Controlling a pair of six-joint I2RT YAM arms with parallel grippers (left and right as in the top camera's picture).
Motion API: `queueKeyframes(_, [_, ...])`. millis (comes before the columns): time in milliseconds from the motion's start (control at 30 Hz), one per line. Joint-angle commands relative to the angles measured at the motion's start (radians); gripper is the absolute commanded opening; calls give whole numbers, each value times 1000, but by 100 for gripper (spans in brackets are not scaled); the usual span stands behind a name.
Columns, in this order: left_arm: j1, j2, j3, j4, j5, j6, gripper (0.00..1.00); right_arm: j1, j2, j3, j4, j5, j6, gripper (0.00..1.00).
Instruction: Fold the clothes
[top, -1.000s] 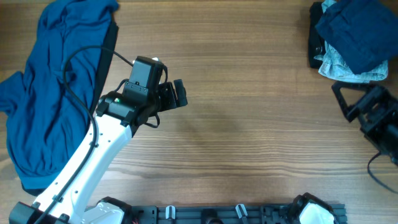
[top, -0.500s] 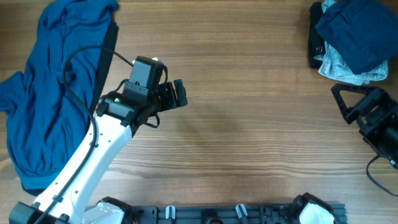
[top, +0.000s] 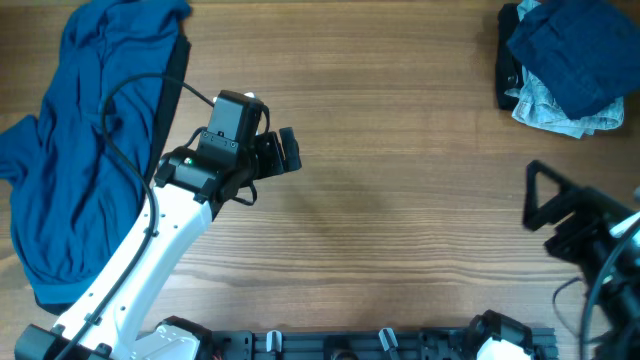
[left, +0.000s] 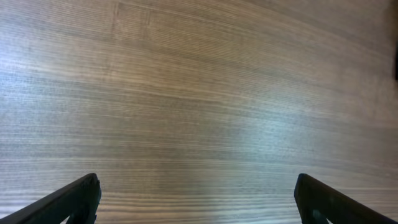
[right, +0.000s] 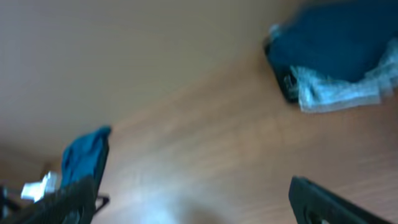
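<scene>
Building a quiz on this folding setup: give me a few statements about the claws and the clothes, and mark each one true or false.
1. The left claw grips the blue garment. False: it is open over bare table, holding nothing.
2. A pile of clothes sits at the table's far right corner. True.
3. The right claw is shut on that pile. False: it is open and apart from the pile, nearer the robot.
4. The blue garment lies crumpled on the left side of the table. True.
</scene>
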Motion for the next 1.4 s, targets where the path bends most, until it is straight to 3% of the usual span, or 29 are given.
queueKeyframes(0, [5, -4, -3, 1, -10, 19, 100, 92, -153, -229, 177, 50, 2, 100])
queueKeyframes(100, [5, -4, -3, 1, -10, 19, 100, 164, -253, -410, 339, 68, -50, 100])
queueKeyframes(267, [5, -4, -3, 1, -10, 19, 100, 319, -420, -711, 583, 68, -277, 99])
queueKeyframes(600, [5, -4, -3, 1, -10, 19, 100, 397, -661, -1164, 963, 93, -338, 100])
queueKeyframes(967, [5, -4, -3, 1, -10, 19, 100, 409, -673, -1350, 1225, 174, -364, 100])
queueKeyframes(1367, [5, -4, -3, 1, -10, 19, 100, 409, -671, -1349, 1147, 194, -358, 100])
